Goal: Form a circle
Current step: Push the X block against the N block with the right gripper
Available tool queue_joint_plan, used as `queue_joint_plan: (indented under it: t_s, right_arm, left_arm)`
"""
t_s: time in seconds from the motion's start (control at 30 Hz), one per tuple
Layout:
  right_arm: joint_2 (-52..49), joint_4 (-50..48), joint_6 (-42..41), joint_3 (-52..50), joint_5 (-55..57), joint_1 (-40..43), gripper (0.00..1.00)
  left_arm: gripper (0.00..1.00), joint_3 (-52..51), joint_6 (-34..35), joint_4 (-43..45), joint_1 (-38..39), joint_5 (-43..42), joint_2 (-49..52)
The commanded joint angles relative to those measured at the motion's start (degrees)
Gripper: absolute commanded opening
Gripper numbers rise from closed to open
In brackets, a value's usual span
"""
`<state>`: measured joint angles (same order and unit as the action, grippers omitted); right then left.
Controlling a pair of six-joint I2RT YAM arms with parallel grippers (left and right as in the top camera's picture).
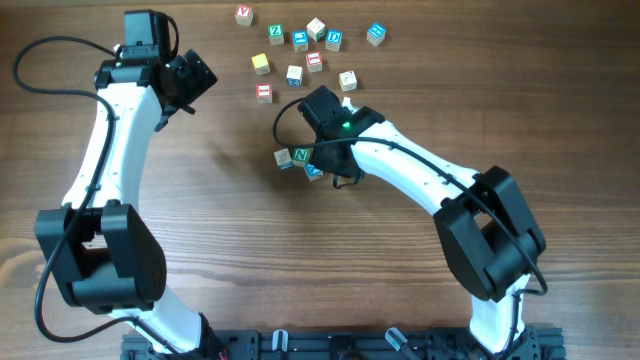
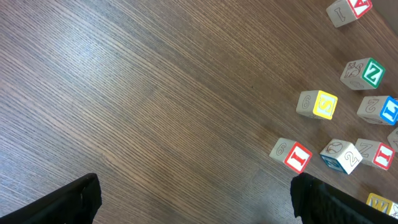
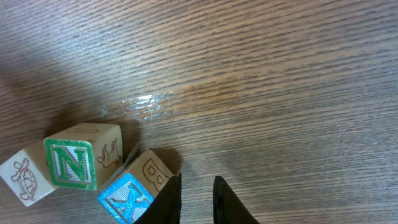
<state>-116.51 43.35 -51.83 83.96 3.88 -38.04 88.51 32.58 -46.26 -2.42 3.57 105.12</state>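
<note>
Observed from the table edge, the right gripper [image 3: 196, 198] is hanging low over the wooden table [image 1: 230, 250], just beside the circle [image 1: 300, 160]. Its jaws are standing all but closed, with only a thin strip of bare wood showing between them, and they are gripping nothing.

The circle is lying near the middle of the table, directly at the right gripper's tip:
- Three of its cubes are showing.
- The green N cube [image 3: 73, 163] is sitting in the middle.
- A pale cube [image 3: 22, 180] is pressing against the N cube's side.
- A blue K cube [image 3: 127, 198] is sitting tilted just beside the N cube on the other side, close against one finger [image 3: 166, 202]. Whether cube and finger are touching cannot be told.
- Whether further cubes are lying under the arm cannot be told.

The left gripper [image 2: 194, 202] is hovering well apart from the circle, toward the far left of the table. Its jaws are standing wide apart over bare wood and are holding nothing.

A loose scatter of cubes [image 1: 315, 62] is lying along the far edge, beyond the circle. In the left wrist view, a yellow cube [image 2: 318, 104], a green Z cube [image 2: 364, 73] and a red I cube [image 2: 292, 154] are lying off to one side of the open jaws
</note>
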Motion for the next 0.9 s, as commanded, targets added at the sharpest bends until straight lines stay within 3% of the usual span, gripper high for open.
queue_joint_plan:
  t_s: [0.0, 0.87]
  right_arm:
    - [-2.7, 0.0, -0.9, -0.5, -2.0, 0.9, 0.13]
    - [-2.7, -1.6, -0.7, -0.5, -7.9, 0.9, 0.07]
  left_arm:
    - [1.0, 0.5, -0.9, 0.1, -0.1, 0.6, -0.3]
    - [1.0, 0.5, -0.9, 0.1, -0.1, 0.6, -0.3]
